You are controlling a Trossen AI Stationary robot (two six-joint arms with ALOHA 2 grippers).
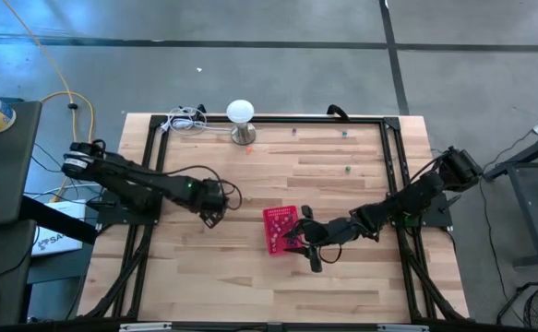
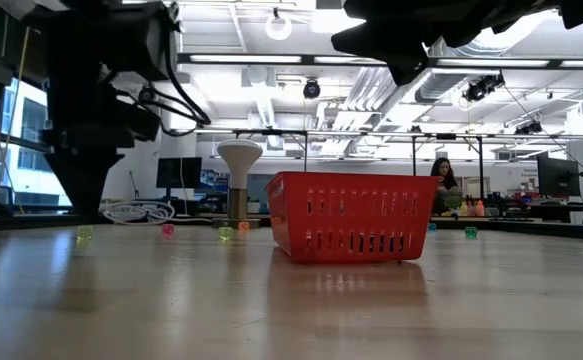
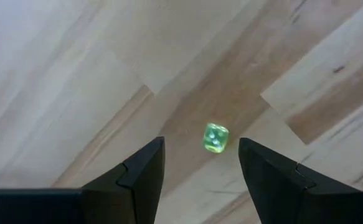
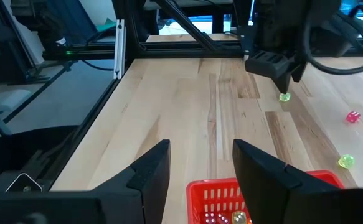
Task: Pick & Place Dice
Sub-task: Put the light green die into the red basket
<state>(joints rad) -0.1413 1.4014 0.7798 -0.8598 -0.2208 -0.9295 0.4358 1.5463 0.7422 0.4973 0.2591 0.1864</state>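
Observation:
A small translucent green die [image 3: 215, 137] lies on the wood between the fingers of my open left gripper [image 3: 201, 163], which hovers above it and points down, left of the table's middle [image 1: 215, 210]. The right wrist view shows the same die [image 4: 284, 97] under that gripper. The red basket [image 1: 280, 229] stands on the table with dice [image 4: 215, 218] inside. My right gripper [image 1: 298, 238] is open, empty, and above the basket's right edge [image 4: 262, 186]. More dice lie loose: a pink one [image 4: 353, 116], a yellow-green one [image 4: 346, 161], and others near the far edge [image 1: 348, 169].
A white dome-topped lamp [image 1: 240, 118] and a coil of white cable [image 1: 184, 120] sit at the far edge. A black frame [image 1: 388, 166] runs along the table's sides. Bare wood [image 1: 250, 286] lies near the front edge. A person [image 2: 441, 175] sits far behind the table.

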